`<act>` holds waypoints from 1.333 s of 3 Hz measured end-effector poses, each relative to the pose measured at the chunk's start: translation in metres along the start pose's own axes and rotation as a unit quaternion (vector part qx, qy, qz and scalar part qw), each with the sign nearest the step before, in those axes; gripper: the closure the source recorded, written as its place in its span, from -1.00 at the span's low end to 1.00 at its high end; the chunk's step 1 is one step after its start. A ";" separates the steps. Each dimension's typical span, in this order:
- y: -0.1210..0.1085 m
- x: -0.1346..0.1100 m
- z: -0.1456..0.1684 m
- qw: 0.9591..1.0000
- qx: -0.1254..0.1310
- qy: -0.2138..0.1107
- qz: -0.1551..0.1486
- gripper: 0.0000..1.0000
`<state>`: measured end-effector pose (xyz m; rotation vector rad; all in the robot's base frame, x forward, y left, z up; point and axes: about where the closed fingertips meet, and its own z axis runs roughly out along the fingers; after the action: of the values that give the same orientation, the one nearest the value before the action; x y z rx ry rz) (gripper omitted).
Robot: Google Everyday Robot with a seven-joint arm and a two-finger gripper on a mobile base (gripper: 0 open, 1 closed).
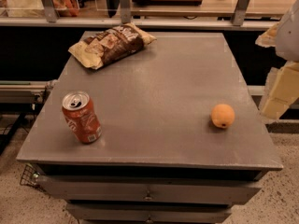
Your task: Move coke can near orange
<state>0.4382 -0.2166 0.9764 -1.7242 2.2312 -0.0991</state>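
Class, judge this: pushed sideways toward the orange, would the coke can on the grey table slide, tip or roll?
The coke can stands upright, tall and narrow, so a high push would probably tip it; a low one likelier slides it. Once down, its round side would likely roll. The end effector sits at the right edge, beyond the orange.

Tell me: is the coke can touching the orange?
No: the coke can sits far left, the orange right, the gripper at the picture's right edge.
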 end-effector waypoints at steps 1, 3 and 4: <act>0.000 0.000 0.000 1.000 0.000 0.000 0.000 -1.00; 0.007 -0.051 0.027 0.989 -0.023 -0.141 0.045 -1.00; 0.015 -0.118 0.042 0.967 -0.041 -0.249 0.045 -1.00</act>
<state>0.4621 -0.0942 0.9577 -1.4776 1.9485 0.4098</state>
